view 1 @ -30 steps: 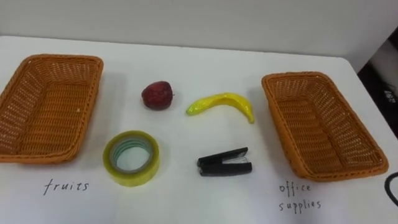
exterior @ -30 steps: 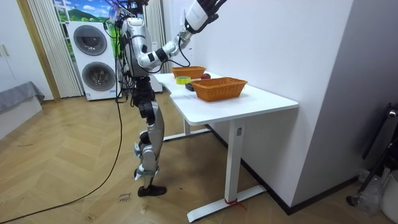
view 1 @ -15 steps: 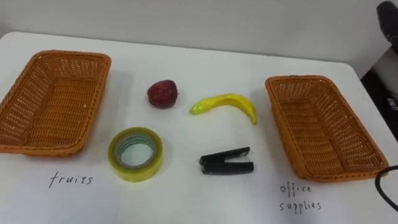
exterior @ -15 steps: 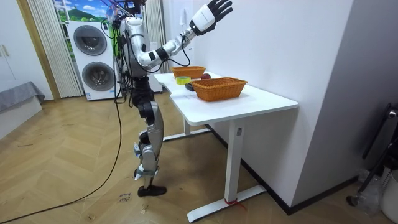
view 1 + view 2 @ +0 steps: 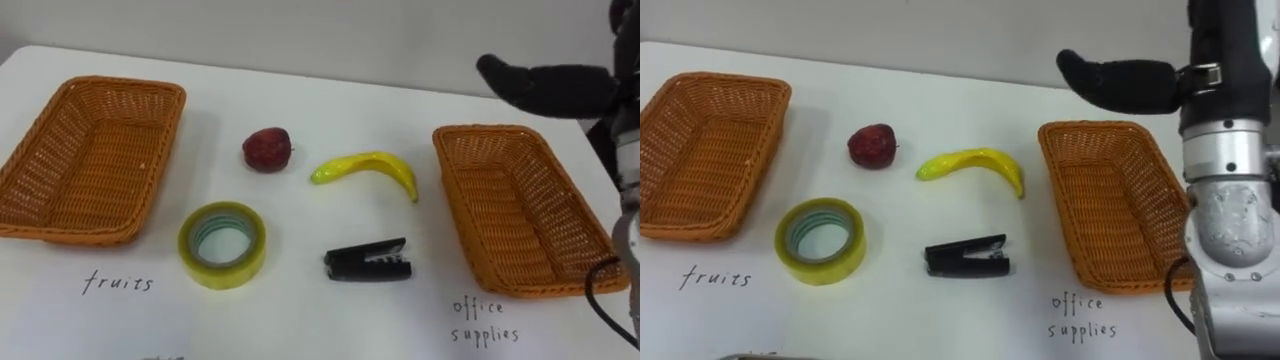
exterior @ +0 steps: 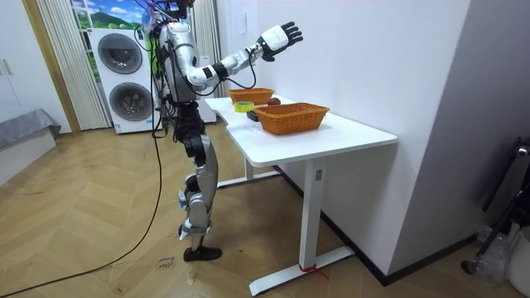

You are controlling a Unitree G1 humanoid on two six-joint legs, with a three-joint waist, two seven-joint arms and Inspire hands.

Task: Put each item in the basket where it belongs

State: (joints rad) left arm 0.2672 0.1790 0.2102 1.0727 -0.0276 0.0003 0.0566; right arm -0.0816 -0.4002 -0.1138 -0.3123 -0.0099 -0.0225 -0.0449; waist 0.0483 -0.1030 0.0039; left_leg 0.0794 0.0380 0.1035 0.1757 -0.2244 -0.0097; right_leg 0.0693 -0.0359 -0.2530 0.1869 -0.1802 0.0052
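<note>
Wicker, orange, both empty: left rectangular basket (image 5: 90, 160) and right rectangular basket (image 5: 520, 210) at the frame's sides on the white surface (image 5: 300, 320). Between them sit a dark red apple (image 5: 267, 149) and curved yellow banana (image 5: 365, 167) above, and a yellow tape roll (image 5: 222, 245) and black stapler (image 5: 367, 262) below. The right hand (image 5: 545, 88) hovers upper right, fingers straight, holding nothing. The banana is probably light and smooth: wrap its thick middle. The stapler is stiff and narrow: pinch its sides.
</note>
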